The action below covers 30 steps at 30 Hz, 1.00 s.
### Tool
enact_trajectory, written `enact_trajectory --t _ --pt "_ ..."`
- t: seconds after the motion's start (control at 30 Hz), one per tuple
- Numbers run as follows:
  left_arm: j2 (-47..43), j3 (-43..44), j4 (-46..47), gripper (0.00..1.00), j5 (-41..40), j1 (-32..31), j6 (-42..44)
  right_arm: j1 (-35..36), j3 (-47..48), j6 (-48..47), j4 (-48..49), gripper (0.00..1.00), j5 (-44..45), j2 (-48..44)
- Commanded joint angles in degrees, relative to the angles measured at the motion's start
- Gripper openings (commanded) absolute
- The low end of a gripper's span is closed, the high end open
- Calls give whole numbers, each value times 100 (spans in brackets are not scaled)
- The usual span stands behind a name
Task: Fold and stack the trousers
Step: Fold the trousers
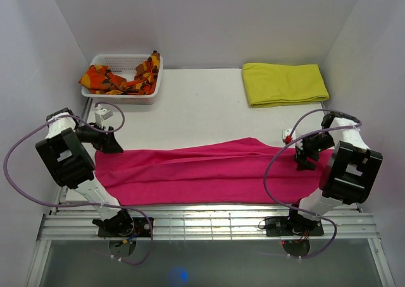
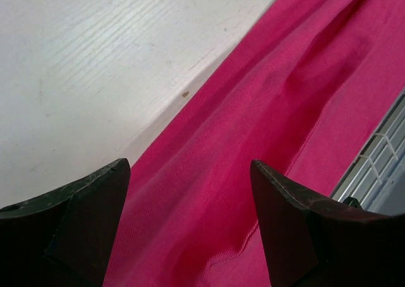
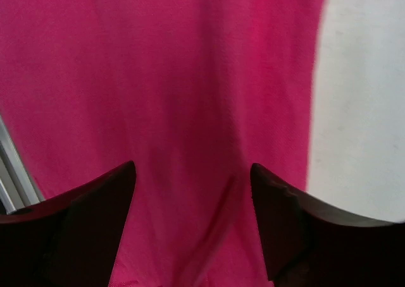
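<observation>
The magenta-pink trousers (image 1: pixel 209 172) lie flat in a long band across the near part of the white table, folded lengthwise. My left gripper (image 1: pixel 112 141) is open over their left end at the far edge; in the left wrist view the cloth (image 2: pixel 253 141) runs between the spread fingers (image 2: pixel 82 211). My right gripper (image 1: pixel 305 155) is open over their right end; in the right wrist view the cloth (image 3: pixel 177 85) fills the space below the spread fingers (image 3: pixel 95 205). Neither holds anything.
A white basket (image 1: pixel 114 97) with the orange-and-red patterned cloth (image 1: pixel 117 79) stands at the far left. A folded yellow cloth (image 1: pixel 285 83) lies at the far right. A metal slatted rail (image 1: pixel 209 220) runs along the near edge. White walls close in both sides.
</observation>
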Motion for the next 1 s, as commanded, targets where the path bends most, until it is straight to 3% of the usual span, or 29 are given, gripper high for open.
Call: enact_trajectory --t 0.0,0.03,0.1,0.13,0.2,0.43,0.5,0.53,0.57,0.6,0.63,0.73,0.8,0.97 --pt "-73 -33 607 88 -273 -46 -596 150 -744 -326 189 77 659 -604" --pt "-56 -77 713 88 -352 -81 -667 159 -860 -396 216 60 677 -823" --pt "-47 -104 1012 82 -484 -151 -912 151 -1027 -598 216 41 729 -1035" --pt "-21 -104 1100 79 -528 -177 -992 151 -1106 -643 190 25 738 -1253" --pt "15 -60 1153 72 -546 -186 -1037 151 -1125 -792 129 9 721 -1613" --pt "137 45 1057 23 -651 -212 -1072 159 -1870 -1837 -57 11 992 -3081" --pt "208 63 873 27 -739 -230 -976 159 -2572 -2425 101 26 1475 -3503" --pt "243 63 820 33 -879 -239 -932 142 -2784 -2575 224 43 1590 -3923" --pt "269 80 706 40 -959 -239 -862 107 -2960 -2707 329 48 1661 -4093" --pt "330 133 618 53 -1012 -230 -791 28 -3083 -2917 470 53 1557 -4303" --pt "357 142 556 60 -1073 -230 -721 -7 -3059 -2945 515 64 1399 -4331" --pt "314 107 468 84 -934 -239 -606 -16 -2349 -2323 463 72 485 -3973" --pt "348 55 476 98 -933 -265 -606 -16 -1613 -1902 314 72 89 -3595" --pt "384 -446 810 98 -1284 -362 -509 -95 -712 -1153 32 74 202 -2487"
